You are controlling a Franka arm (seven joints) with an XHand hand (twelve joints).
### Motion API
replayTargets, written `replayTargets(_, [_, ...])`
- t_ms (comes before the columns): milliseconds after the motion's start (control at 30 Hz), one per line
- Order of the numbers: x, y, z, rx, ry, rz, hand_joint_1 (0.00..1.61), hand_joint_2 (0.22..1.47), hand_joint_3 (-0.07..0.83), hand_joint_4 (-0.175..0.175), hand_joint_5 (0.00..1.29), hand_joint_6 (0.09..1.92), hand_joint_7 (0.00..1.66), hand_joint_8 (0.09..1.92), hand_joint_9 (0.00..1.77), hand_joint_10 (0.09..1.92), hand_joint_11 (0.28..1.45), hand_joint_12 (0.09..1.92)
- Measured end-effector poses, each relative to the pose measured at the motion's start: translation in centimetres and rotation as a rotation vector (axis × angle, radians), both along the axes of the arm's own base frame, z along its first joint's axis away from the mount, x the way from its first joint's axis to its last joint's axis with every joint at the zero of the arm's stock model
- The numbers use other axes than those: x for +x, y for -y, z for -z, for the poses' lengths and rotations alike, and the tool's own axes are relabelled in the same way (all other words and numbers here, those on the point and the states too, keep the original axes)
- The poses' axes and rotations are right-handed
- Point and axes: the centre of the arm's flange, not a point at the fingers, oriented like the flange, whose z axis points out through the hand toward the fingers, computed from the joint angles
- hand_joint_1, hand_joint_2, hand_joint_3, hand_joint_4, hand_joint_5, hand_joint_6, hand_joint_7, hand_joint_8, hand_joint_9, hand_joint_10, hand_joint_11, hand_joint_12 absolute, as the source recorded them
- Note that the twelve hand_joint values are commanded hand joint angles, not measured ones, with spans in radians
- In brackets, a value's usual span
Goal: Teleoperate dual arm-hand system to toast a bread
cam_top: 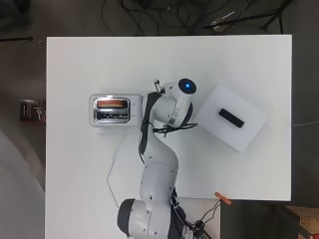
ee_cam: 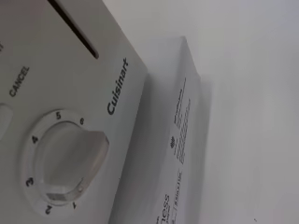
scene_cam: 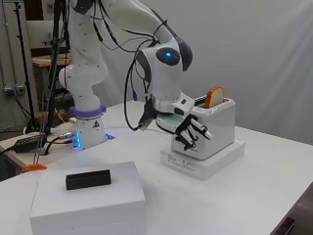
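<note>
One slice of bread [scene_cam: 214, 96] is seen standing upright in a slot of a white toaster [scene_cam: 215, 129], its browned top edge well above the rim, so it is judged not yet lowered. The toaster is set on a flat white base [scene_cam: 208, 164] near the middle of the white table [scene_cam: 274, 196]. The robot hand [scene_cam: 191, 131] is held against the toaster's control end, its fingers [scene_cam: 203, 130] partly bent and spread, with nothing gripped. Whether they touch the front panel cannot be told. In the wrist view, a round dial [ee_cam: 70, 161] and a dark lever slot [ee_cam: 74, 25] are shown very close.

Several risks are judged from here. The dial could be turned by mistake if the fingers are lowered off the lever's line. The toaster could be slid along its base or tipped if it is pushed sideways rather than downwards, since nothing is seen bracing it. The lever could fail to latch if it is pressed only part of the way.

Nearer the side camera, a white box [scene_cam: 88, 198] with a small black block [scene_cam: 88, 179] on top is placed well apart from the toaster and is not in the way. Loose cables [cam_top: 167, 130] are hung from the arm beside the toaster and could be snagged on it.
</note>
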Motion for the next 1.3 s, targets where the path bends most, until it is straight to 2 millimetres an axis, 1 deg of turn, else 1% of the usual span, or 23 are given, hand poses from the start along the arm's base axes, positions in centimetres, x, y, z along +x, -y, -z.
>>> replayTargets(67, [0.3, -0.3, 0.2, -0.007, -0.006, -0.003, 0.08, 1.15, 0.000, -0.103, 0.27, 0.09, 0.81, 1.92, 1.03, 1.92, 0.55, 1.13])
replayTargets(167, [0.4, -0.3, 1.3, -0.014, -0.031, 0.005, 0.07, 1.15, 0.000, -0.102, 0.25, 0.09, 0.77, 1.92, 0.97, 1.92, 0.64, 0.62])
replayTargets(200, [0.4, -0.3, 1.8, -0.014, -0.044, 0.009, 0.07, 1.15, 0.000, -0.102, 0.25, 0.09, 0.77, 1.92, 0.96, 1.91, 0.67, 0.51])
replayTargets(300, [0.3, -0.2, 2.6, -0.005, -0.056, 0.020, 0.07, 1.13, -0.001, -0.106, 0.23, 0.09, 0.71, 1.60, 0.88, 1.66, 0.73, 0.14])
replayTargets(367, [0.3, -0.1, 3.2, 0.004, -0.059, 0.030, 0.08, 1.12, -0.001, -0.108, 0.23, 0.09, 0.74, 1.36, 0.88, 1.45, 0.74, 0.09])
replayTargets(467, [-0.5, 0.1, 6.8, -0.006, -0.111, 0.053, 0.09, 1.09, -0.001, -0.103, 0.23, 0.09, 0.80, 0.95, 0.91, 1.13, 0.71, 0.09])
replayTargets(500, [-0.9, 0.0, 8.0, -0.011, -0.128, 0.064, 0.09, 1.08, -0.001, -0.096, 0.23, 0.09, 0.80, 0.74, 0.91, 0.94, 0.67, 0.09])
replayTargets(567, [-1.4, 0.2, 9.0, -0.019, -0.147, 0.097, 0.07, 1.06, 0.000, -0.077, 0.22, 0.09, 0.81, 0.30, 0.93, 0.46, 0.59, 0.09])
replayTargets(600, [-1.5, 0.3, 9.4, -0.022, -0.154, 0.106, 0.04, 1.07, 0.000, -0.067, 0.22, 0.09, 0.77, 0.16, 0.91, 0.27, 0.56, 0.09])
replayTargets(667, [-1.6, 0.2, 9.8, -0.026, -0.161, 0.107, 0.01, 1.07, 0.001, -0.056, 0.21, 0.09, 0.69, 0.09, 0.86, 0.09, 0.53, 0.09])
replayTargets(700, [-1.4, 0.0, 9.6, -0.026, -0.156, 0.104, 0.00, 1.08, 0.001, -0.052, 0.22, 0.09, 0.68, 0.09, 0.85, 0.09, 0.52, 0.09])
replayTargets(733, [-1.2, -0.2, 8.8, -0.022, -0.139, 0.103, 0.01, 1.10, -0.010, -0.054, 0.26, 0.09, 0.77, 0.35, 0.94, 0.40, 0.61, 0.09])
replayTargets(767, [-0.9, -0.4, 7.5, -0.015, -0.108, 0.100, 0.02, 1.10, -0.010, -0.061, 0.29, 0.09, 0.82, 0.89, 1.01, 0.95, 0.74, 0.09])
replayTargets(800, [-0.6, -0.5, 5.4, -0.005, -0.067, 0.089, 0.03, 1.08, -0.010, -0.061, 0.29, 0.09, 0.74, 0.80, 0.93, 0.87, 0.68, 0.09])
replayTargets(867, [-0.4, -0.5, 1.5, -0.015, 0.004, 0.042, 0.01, 1.02, -0.007, -0.054, 0.25, 0.09, 0.54, 0.30, 0.68, 0.34, 0.50, 0.09])
replayTargets(900, [-0.4, -0.9, 0.0, -0.045, 0.035, 0.006, 0.01, 1.01, -0.001, -0.051, 0.24, 0.09, 0.48, 0.16, 0.60, 0.18, 0.45, 0.09])
replayTargets(933, [-0.4, -1.4, -1.5, -0.085, 0.063, -0.029, 0.00, 1.01, 0.002, -0.056, 0.23, 0.09, 0.49, 0.09, 0.65, 0.10, 0.45, 0.09])
replayTargets(1000, [-0.4, -2.1, -4.9, -0.180, 0.128, -0.084, 0.00, 1.02, 0.000, -0.069, 0.22, 0.09, 0.54, 0.09, 0.80, 0.09, 0.48, 0.09])
replayTargets(1067, [-1.2, -2.2, -9.2, -0.241, 0.214, -0.082, 0.00, 1.02, 0.000, -0.077, 0.23, 0.09, 0.52, 0.09, 0.81, 0.09, 0.48, 0.09])
replayTargets(1200, [-5.2, -2.6, -19.2, -0.238, 0.411, -0.025, 0.00, 1.03, 0.004, -0.071, 0.30, 0.09, 0.49, 0.09, 0.74, 0.09, 0.46, 0.09])
replayTargets(1233, [-6.4, -2.6, -21.4, -0.236, 0.453, -0.009, 0.00, 1.05, 0.004, -0.071, 0.31, 0.09, 0.50, 0.09, 0.78, 0.09, 0.46, 0.09])
replayTargets(1267, [-7.6, -2.6, -23.1, -0.240, 0.487, 0.008, 0.00, 1.06, 0.004, -0.072, 0.31, 0.09, 0.51, 0.09, 0.81, 0.09, 0.46, 0.09])
replayTargets(1300, [-8.3, -2.7, -23.9, -0.246, 0.502, 0.023, 0.00, 1.06, 0.004, -0.074, 0.30, 0.09, 0.51, 0.09, 0.82, 0.09, 0.46, 0.09])
